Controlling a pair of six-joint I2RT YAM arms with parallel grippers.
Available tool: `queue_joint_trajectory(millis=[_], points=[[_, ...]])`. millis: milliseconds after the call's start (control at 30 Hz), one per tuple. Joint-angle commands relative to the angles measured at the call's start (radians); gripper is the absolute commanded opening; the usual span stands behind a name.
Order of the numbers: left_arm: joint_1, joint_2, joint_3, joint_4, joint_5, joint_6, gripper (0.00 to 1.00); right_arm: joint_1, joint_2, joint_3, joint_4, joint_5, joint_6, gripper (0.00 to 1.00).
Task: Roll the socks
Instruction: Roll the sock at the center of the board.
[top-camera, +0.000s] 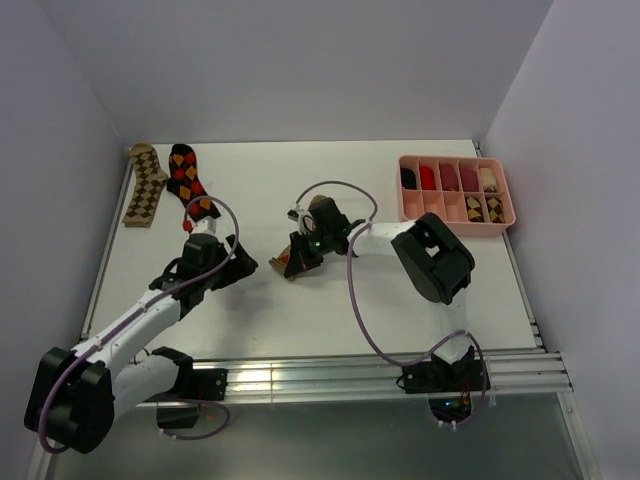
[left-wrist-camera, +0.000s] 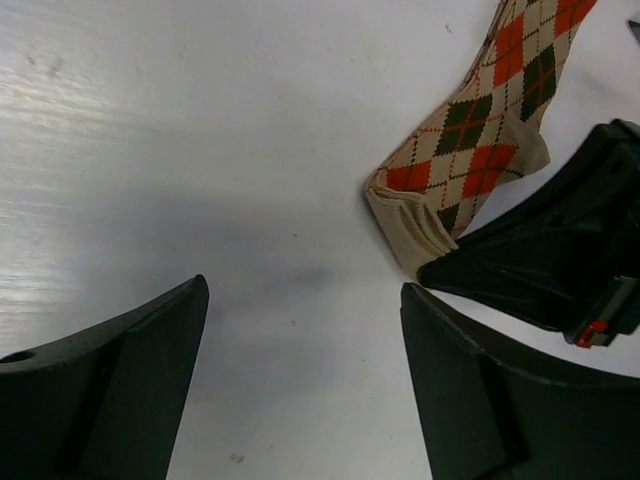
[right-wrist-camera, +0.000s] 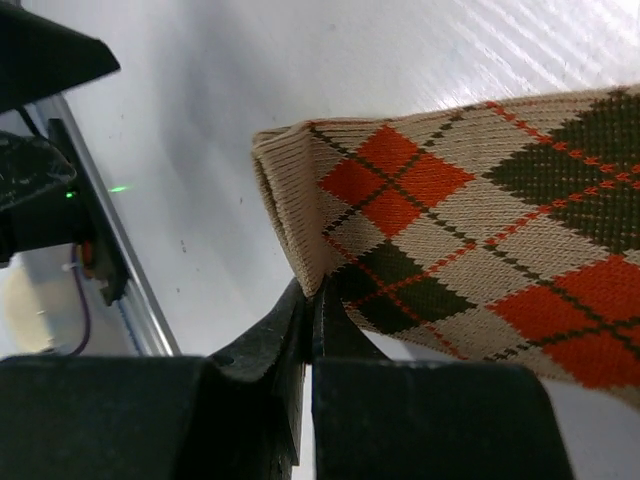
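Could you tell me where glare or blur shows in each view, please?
Top external: glare on the rail. Left wrist: streaky sheen on the table, soft shadow by the open left gripper, sock sharp. Right wrist: table glare upper right, sock knit crisp, the right gripper pinching it dark.

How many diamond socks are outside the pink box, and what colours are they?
tan and brown sock: 1
black, red and orange sock: 1
beige, brown and orange sock: 1, pinched in the right gripper
Total: 3
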Motion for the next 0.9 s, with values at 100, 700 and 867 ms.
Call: queue_joint_trajectory(millis=[100, 700, 867], points=[[-0.032, 0.088, -0.008, 0.139, 0.077, -0.056, 0.75, -0.025, 0.08, 0.071, 0.026, -0.147, 0.086, 0.0], [-0.07, 0.37, 0.064, 0.279, 0.125, -0.054, 0.53, -0.074, 0.156, 0.067, 0.059, -0.23, 0.175, 0.0], [-0.072, 0.428, 0.078, 0.326, 0.128, -0.071, 0.53, -0.074, 0.16, 0.071, 0.049, -0.228, 0.17, 0.0]])
